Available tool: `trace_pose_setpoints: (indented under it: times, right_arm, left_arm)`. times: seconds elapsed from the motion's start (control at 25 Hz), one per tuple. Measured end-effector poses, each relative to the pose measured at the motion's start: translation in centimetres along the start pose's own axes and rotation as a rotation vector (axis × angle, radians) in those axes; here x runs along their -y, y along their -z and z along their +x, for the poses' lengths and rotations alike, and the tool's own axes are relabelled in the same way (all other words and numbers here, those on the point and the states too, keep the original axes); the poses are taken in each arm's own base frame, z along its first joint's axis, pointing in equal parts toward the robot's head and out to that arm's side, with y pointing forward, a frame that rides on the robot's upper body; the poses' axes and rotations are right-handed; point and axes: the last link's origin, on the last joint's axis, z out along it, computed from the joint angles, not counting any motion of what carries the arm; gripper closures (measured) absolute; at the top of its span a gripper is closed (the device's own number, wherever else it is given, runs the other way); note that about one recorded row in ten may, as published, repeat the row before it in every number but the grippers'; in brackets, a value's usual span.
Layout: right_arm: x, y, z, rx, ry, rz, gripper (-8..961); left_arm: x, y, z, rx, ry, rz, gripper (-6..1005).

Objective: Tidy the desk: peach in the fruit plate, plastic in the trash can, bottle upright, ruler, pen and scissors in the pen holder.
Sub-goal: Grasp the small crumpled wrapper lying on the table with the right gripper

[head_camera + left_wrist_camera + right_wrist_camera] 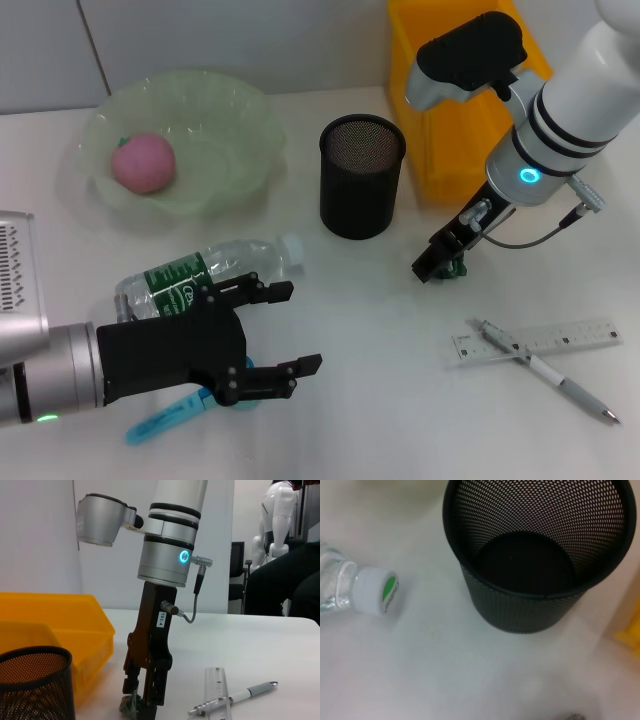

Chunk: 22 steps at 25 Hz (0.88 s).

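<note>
The plastic scrap (pixel 457 268), small and greenish, is apparently pinched on the desk (pixel 380 400) by the right gripper (pixel 440 262), beside the empty pen holder (pixel 362 176). The peach (pixel 143 163) is held in the fruit plate (pixel 215 120). The left gripper (pixel 275 330) is spread wide over the toppled bottle (pixel 200 275).

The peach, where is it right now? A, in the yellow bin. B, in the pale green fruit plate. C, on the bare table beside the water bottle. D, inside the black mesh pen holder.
B: the head view shows the pink peach lying inside the pale green fruit plate, apart from the water bottle lying on its side and the black mesh pen holder.
</note>
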Motion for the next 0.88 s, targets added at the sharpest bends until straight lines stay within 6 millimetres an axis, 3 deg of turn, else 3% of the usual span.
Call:
trace_pose_setpoints:
  times: [0.16, 0.36, 0.88]
  right_arm:
    - [0.08, -0.14, 0.05, 0.001, -0.003, 0.001, 142]
    - [0.31, -0.73, 0.23, -0.006, -0.018, -0.001, 271]
    - [0.22, -0.64, 0.24, 0.009, -0.022, -0.02, 474]
  left_arm:
    - [0.01, 0.0, 0.02, -0.001, 0.0, 0.0, 166]
    - [0.02, -0.07, -0.04, -0.001, 0.001, -0.001, 167]
    - [0.17, -0.32, -0.13, -0.002, 0.006, -0.003, 167]
